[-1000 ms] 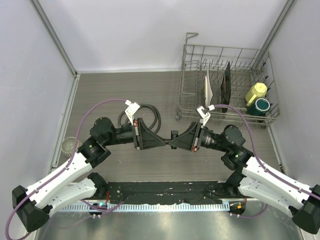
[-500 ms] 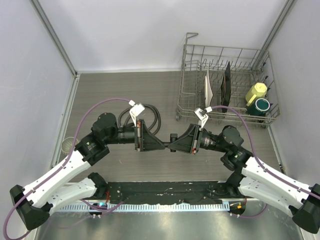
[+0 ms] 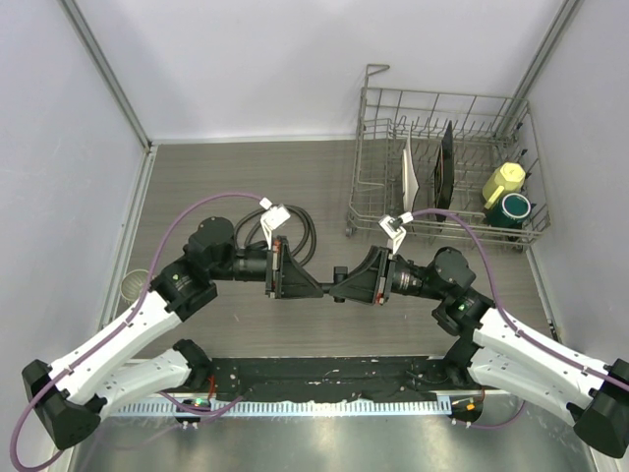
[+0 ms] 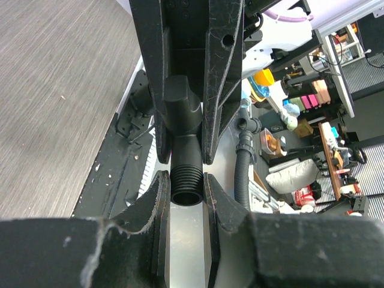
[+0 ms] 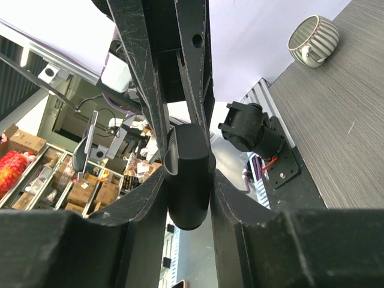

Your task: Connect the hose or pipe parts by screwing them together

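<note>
The small black T-shaped fitting point(image 3: 339, 269) hangs above the table's middle, held between both grippers, which meet tip to tip. My left gripper point(image 3: 319, 287) is shut on the fitting's threaded end point(image 4: 185, 177). In the left wrist view the right gripper's fingers point(image 4: 219, 78) are on both sides of the smooth round end. My right gripper point(image 3: 346, 284) is opening around the smooth round end point(image 5: 189, 174), its pads on both sides. The long black hose point(image 3: 300, 228) lies coiled on the table behind the left gripper, untouched. Its end connector is hidden.
A wire dish rack point(image 3: 378, 172) at the back right holds plates, a yellow cup point(image 3: 503, 180) and a teal mug point(image 3: 515, 207). A striped cup point(image 3: 136, 285) sits at the table's left edge. A black mat point(image 3: 314, 374) runs along the near edge.
The left arm has moved a little and its wrist has turned slightly. The fitting stays held between the two grippers.
</note>
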Robot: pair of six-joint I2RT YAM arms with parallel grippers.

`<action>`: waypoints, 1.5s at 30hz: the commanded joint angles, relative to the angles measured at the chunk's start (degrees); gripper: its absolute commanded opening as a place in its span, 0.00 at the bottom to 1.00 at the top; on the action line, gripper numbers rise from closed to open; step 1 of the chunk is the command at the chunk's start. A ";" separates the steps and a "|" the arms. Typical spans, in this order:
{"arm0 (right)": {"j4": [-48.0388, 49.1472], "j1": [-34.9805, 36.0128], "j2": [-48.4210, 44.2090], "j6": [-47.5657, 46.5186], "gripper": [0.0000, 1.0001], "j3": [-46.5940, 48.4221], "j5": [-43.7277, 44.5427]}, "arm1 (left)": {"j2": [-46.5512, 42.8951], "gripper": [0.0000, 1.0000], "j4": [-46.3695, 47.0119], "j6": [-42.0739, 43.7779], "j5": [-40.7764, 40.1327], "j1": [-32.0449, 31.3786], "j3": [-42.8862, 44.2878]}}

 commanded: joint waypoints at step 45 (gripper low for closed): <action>-45.30 -0.23 -18.13 -23.79 0.01 12.35 34.34 | 9.15 0.80 -32.39 51.58 -44.01 -2.04 5.30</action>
